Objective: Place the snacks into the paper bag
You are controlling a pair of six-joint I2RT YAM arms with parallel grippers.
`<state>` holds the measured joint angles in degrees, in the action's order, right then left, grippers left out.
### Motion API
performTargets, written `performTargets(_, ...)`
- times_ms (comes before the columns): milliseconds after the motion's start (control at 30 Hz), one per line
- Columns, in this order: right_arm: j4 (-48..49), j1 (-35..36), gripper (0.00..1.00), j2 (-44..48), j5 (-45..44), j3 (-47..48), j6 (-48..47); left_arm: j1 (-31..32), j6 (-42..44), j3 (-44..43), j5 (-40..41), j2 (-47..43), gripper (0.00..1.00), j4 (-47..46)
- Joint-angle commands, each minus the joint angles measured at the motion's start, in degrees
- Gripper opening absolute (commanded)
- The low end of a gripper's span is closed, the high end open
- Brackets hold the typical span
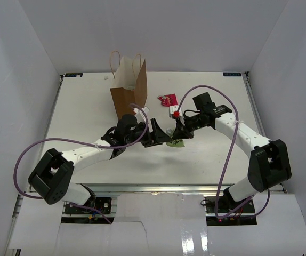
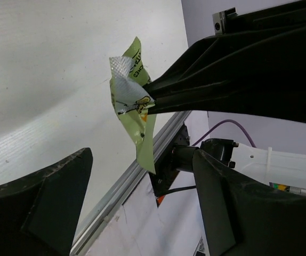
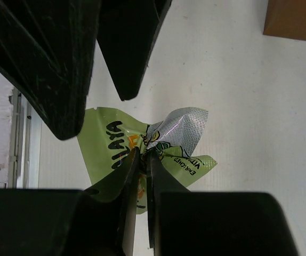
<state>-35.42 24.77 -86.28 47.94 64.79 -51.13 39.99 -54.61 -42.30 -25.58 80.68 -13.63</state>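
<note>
My right gripper is shut on the larger yellow-green pouch, pinching its crumpled middle well above the table. The left wrist view shows the pouch hanging from the right fingers. My left gripper is open and empty, its jaws spread wide right in front of the pouch. From above, both grippers meet mid-table: the left, the right, the pouch below them. The brown paper bag stands upright behind them. Red-pink packets lie to the right of the bag. Other packets are out of view.
A small pale cable clip sits just behind the right gripper. White walls enclose the table on three sides. A metal rail runs along the near edge. The bag's corner shows in the right wrist view. Purple cables loop over both arms.
</note>
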Motion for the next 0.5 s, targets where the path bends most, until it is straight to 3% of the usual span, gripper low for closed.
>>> performTargets(0,2.46,2.38,0.08,0.67,0.22,1.21,2.88,0.44,-0.85,0.91,-1.05,-0.01,0.83,-3.07)
performTargets(33,2.90,2.91,0.08,0.67,0.22,1.30,4.01,0.53,-0.85,0.56,-1.66,0.43,0.76,-3.33)
performTargets(133,4.04,3.26,0.08,0.24,0.22,2.44,6.04,0.97,-0.94,-0.41,-2.28,2.36,0.69,-3.33)
performTargets(233,4.04,3.52,0.08,0.23,0.48,3.67,7.01,1.23,-1.11,-0.59,-2.63,3.33,0.51,-3.34)
performTargets(267,3.96,3.61,0.08,0.32,0.40,3.76,7.01,1.23,-1.11,-0.67,-2.80,3.51,0.37,-3.25)
performTargets(300,3.95,3.70,0.08,0.58,0.40,3.85,7.10,1.15,-1.03,-0.76,-2.81,3.60,0.33,-3.33)
performTargets(467,3.69,3.88,0.15,1.29,0.57,3.85,7.63,1.23,-0.32,-0.85,-2.28,2.82,0.15,-3.42)
